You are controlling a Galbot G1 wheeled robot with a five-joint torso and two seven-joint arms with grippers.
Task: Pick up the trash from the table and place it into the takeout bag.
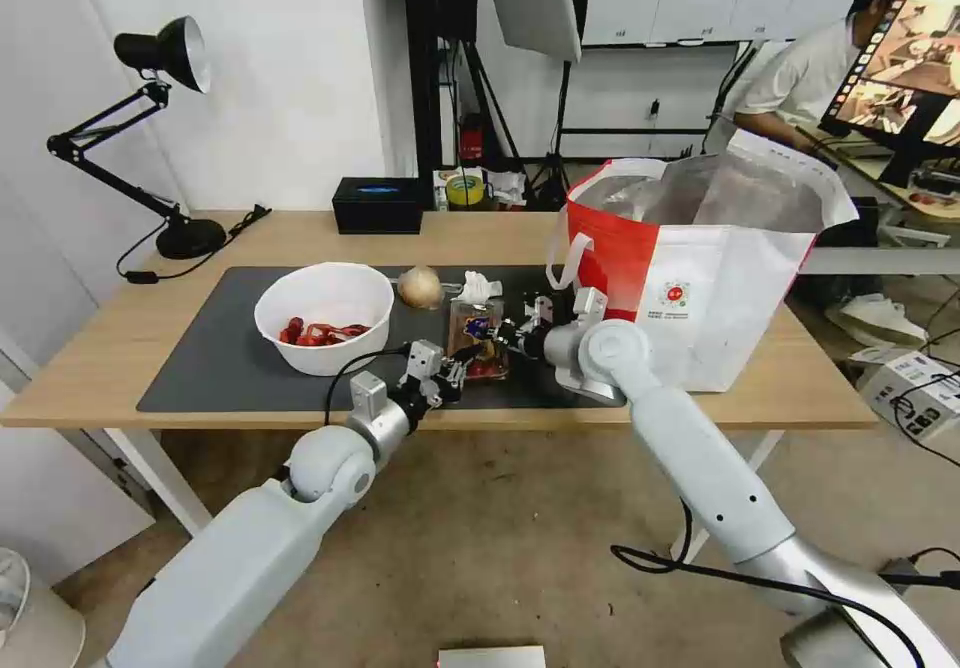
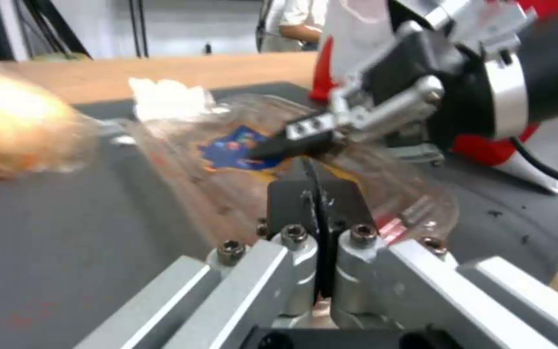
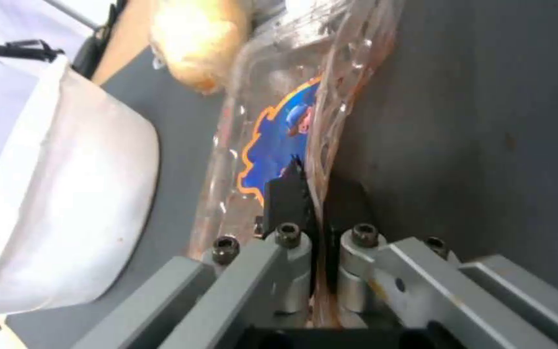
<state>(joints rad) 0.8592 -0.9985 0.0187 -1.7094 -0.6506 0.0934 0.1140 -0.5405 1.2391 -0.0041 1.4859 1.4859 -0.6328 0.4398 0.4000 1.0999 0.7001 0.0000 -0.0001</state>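
Observation:
On the dark mat (image 1: 230, 348) of the table (image 1: 100, 348) lies the trash: a white bowl (image 1: 325, 316) with red scraps, a tan ball (image 1: 420, 286), a crumpled tissue (image 1: 478, 286) and a clear tray (image 1: 476, 326). My left gripper (image 1: 462, 368) is shut on the tray's near edge (image 2: 240, 160). From the bag's side, my right gripper (image 1: 508, 333) is shut on its other edge (image 3: 272, 121). The red-and-white takeout bag (image 1: 700, 278) stands open at the right of the mat. The left wrist view has the tissue (image 2: 162, 97) and the ball (image 2: 14, 126) behind the tray.
A black tissue box (image 1: 377, 205) sits at the table's back edge and a black desk lamp (image 1: 150, 128) at the back left. In the right wrist view the bowl (image 3: 53, 203) stands close beside the tray. Cables and a white box (image 1: 915, 393) lie on the floor at right.

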